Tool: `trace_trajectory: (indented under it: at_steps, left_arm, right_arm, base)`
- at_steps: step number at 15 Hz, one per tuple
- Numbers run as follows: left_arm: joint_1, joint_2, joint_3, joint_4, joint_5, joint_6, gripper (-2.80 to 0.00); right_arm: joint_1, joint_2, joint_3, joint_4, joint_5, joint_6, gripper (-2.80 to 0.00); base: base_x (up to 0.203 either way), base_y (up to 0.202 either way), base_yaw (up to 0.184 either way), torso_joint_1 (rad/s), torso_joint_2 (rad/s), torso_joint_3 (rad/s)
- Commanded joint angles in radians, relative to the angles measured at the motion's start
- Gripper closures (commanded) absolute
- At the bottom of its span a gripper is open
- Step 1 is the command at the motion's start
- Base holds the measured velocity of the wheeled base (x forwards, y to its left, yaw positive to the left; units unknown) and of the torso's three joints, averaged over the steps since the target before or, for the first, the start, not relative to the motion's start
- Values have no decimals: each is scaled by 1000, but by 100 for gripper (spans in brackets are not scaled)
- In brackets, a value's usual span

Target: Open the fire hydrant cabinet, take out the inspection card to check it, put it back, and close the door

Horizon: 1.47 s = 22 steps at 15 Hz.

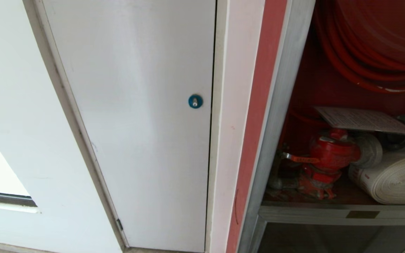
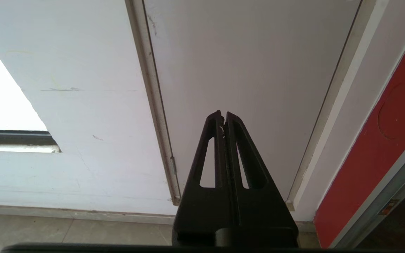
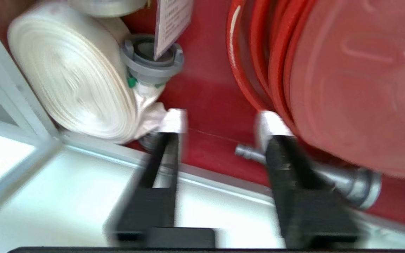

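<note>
Right hand (image 3: 220,121) inside red fire hydrant cabinet (image 3: 206,95)

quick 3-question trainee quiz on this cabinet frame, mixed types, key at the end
1. True or false: the pale printed inspection card lies flat on the cabinet floor.
2. The shut left gripper faces: A) the plain white panel door B) the red hose reel C) the white rolled hose
3. What does the right gripper hold between its fingers?

Key: 1 false, it rests above the red valve; 2 A; 3 nothing, the fingers stand apart.
</note>
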Motion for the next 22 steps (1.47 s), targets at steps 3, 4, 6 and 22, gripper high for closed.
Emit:
trace_trajectory:
  at_steps: [3,4,6,22]
  left_arm:
    - [0,1,6,0,0,0,0]
    - [0,1,6,0,0,0,0]
    - [0,1,6,0,0,0,0]
    - [0,1,6,0,0,0,0]
  right_arm:
    - [9,-16,-3,39,26,159,0]
    - [12,-15,-5,79,42,209,0]
    - [12,-16,-13,143,54,299,0]
    - [15,-42,32,294,582,1390,0]
  base:
    - [0,0,0,0,0,0]
    - [0,0,0,0,0,0]
    - [0,0,0,0,0,0]
    - [0,0,0,0,0,0]
